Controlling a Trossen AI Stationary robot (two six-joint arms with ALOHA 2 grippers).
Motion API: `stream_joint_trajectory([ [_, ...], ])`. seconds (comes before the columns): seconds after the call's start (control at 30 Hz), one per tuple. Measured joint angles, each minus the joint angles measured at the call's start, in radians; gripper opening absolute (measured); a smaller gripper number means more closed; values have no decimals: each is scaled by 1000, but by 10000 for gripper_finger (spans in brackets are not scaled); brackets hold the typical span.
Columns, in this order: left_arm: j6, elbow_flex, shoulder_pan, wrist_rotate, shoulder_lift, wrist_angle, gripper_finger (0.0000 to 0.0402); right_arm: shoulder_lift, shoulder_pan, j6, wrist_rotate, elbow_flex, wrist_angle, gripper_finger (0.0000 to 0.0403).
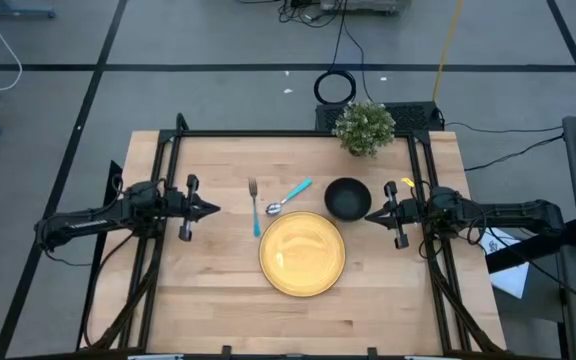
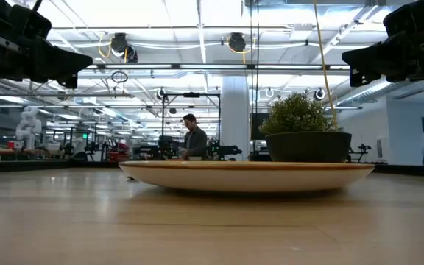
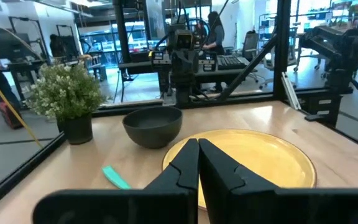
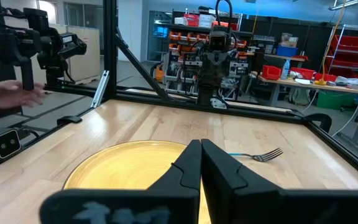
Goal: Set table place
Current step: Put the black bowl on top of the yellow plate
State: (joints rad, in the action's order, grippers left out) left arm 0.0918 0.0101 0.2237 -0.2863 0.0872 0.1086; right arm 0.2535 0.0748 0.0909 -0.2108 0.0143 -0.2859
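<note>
The left end effector (image 1: 212, 210), fingers clenched together and holding nothing, hovers well to the left of the yellow plate (image 1: 302, 253), and the right end effector (image 1: 372, 216), likewise clenched and empty, hovers just past the plate's upper right, beside the black bowl (image 1: 348, 198). The plate lies flat near the middle of the wooden desk (image 1: 218, 300), the bowl sitting just beyond its far right rim. A fork (image 1: 254, 205) and a teal-handled spoon (image 1: 286, 198) lie just off the plate's far left rim, and a small potted plant (image 1: 365, 127) stands at the desk's far edge behind the bowl.
</note>
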Motion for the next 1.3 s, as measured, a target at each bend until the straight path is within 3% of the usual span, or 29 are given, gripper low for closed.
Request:
stream_joint_trajectory([
  [0.23,-63,0,0,1,0,0,17,2,0,-155,24,0,-60,0],
  [1.3,-123,0,0,0,0,0,17,2,0,-158,23,0,-61,0],
])
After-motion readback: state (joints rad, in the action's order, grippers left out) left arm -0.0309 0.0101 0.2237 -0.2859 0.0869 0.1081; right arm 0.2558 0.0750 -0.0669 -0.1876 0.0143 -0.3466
